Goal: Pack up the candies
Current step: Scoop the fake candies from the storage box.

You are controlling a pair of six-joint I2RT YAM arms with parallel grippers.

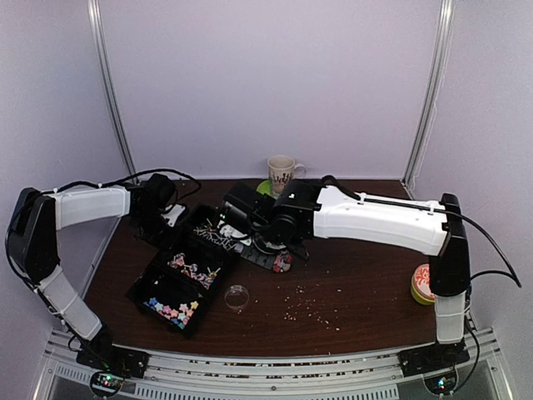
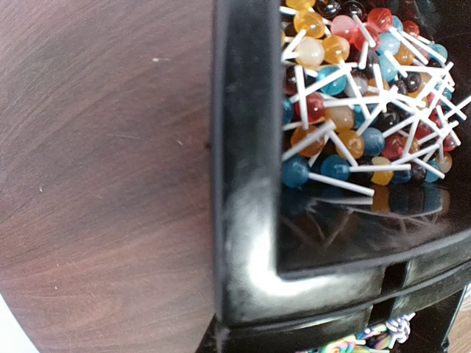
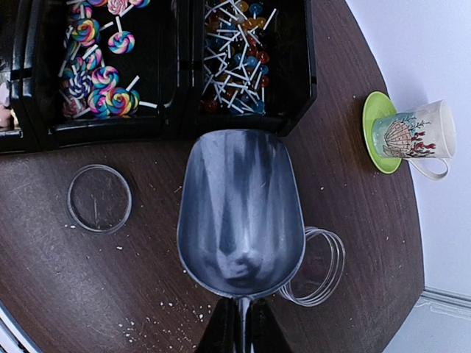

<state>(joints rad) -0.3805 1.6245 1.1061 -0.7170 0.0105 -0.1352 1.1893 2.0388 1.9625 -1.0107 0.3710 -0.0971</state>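
We find the candies in a black tray: ball lollipops nearest the mug, swirl lollipops beside them. The right pincer is closed on a metal scoop whose lip reaches the tray rim. The left pincer is at the tray's far corner, and we cannot tell its opening. The mug print shows a seashell and red sprigs.

White arm shells, black joints, thin black cables

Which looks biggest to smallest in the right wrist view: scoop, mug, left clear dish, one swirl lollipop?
1. scoop, though it sits nearest the camera, which inflates it.
2. mug and clear dish: they look alike, so unranked.
3. swirl lollipop, clearly smallest.
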